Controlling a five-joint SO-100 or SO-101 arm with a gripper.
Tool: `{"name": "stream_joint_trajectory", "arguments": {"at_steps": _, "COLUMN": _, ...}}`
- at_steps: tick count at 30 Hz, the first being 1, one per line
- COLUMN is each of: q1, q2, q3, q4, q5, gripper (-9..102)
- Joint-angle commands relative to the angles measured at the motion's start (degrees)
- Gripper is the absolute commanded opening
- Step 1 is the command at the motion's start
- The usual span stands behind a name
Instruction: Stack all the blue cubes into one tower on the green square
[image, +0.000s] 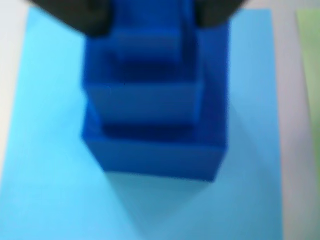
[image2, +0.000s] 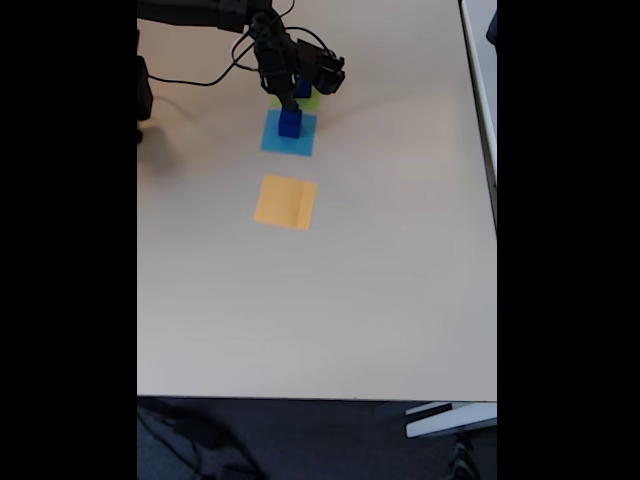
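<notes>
In the wrist view three blue cubes (image: 150, 150) form a blurred tower of shrinking sizes on the flat light-blue square (image: 45, 150). My gripper (image: 150, 20) comes in from the top edge. Its dark fingers (image: 80, 17) are on both sides of the smallest, topmost cube (image: 147, 42), and it is closing on that cube. A strip of the green square (image: 310, 75) shows at the right edge. In the fixed view the gripper (image2: 297, 92) hangs over the tower (image2: 290, 122), and the green square (image2: 308, 103) lies just behind it, mostly hidden.
An orange square (image2: 286, 201) lies on the beige table (image2: 380, 280) in front of the light-blue square (image2: 300, 142). Black cables (image2: 215, 70) trail from the arm at the back left. The table's right edge runs beside a pale panel (image2: 482, 60).
</notes>
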Motion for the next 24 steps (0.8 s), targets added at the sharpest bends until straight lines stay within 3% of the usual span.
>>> {"name": "stream_joint_trajectory", "arguments": {"at_steps": 1, "q1": 0.5, "q2": 0.5, "q3": -1.0, "q4": -0.7, "q5": -0.3, "gripper": 6}}
{"name": "stream_joint_trajectory", "arguments": {"at_steps": 24, "q1": 0.2, "q2": 3.3, "q3": -1.3, "q4": 1.8, "q5": 1.2, "gripper": 0}}
